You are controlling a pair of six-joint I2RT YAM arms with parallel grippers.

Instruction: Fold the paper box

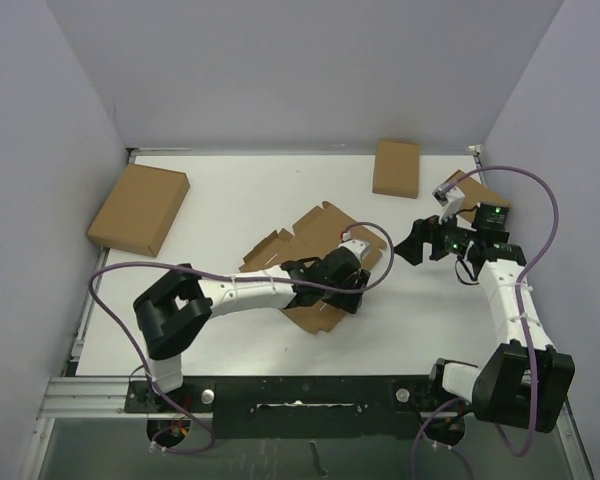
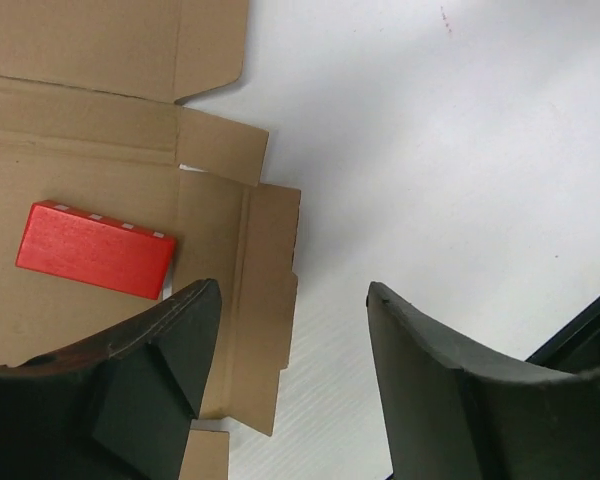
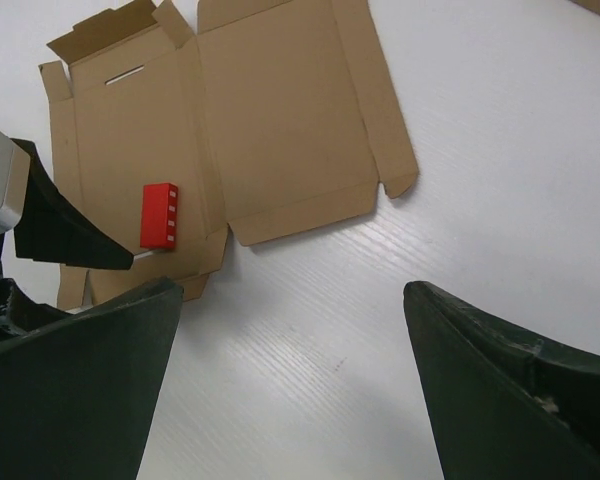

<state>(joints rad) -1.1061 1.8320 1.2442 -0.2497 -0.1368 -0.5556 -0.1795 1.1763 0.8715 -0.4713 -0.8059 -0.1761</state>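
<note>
Paper box (image 1: 315, 228) lies unfolded and flat near the middle of a white table (image 1: 240, 190), its panels and side flaps spread out and one thin slit showing in a far panel. Plain pale walls (image 1: 300, 70) close the table in on the left, the far side and the right.

Cardboard things number four. One is the flat paper box. One is a larger closed box (image 1: 140, 208) at the far left. Two are small closed boxes: one (image 1: 396, 167) at the far edge, and one (image 1: 483, 196) partly hidden behind the right arm.

A single red block (image 2: 95, 250) rests on a panel of the paper box.

There are two arms, each trailing one purple cable (image 1: 540, 190). The left hand (image 2: 290, 300) hovers over the near right part of the flat cardboard, fingers apart with nothing between them, and the red block sits just beside its left finger. The right hand (image 3: 292, 295) hangs over bare table to the right of the cardboard, spread wide and holding nothing.
</note>
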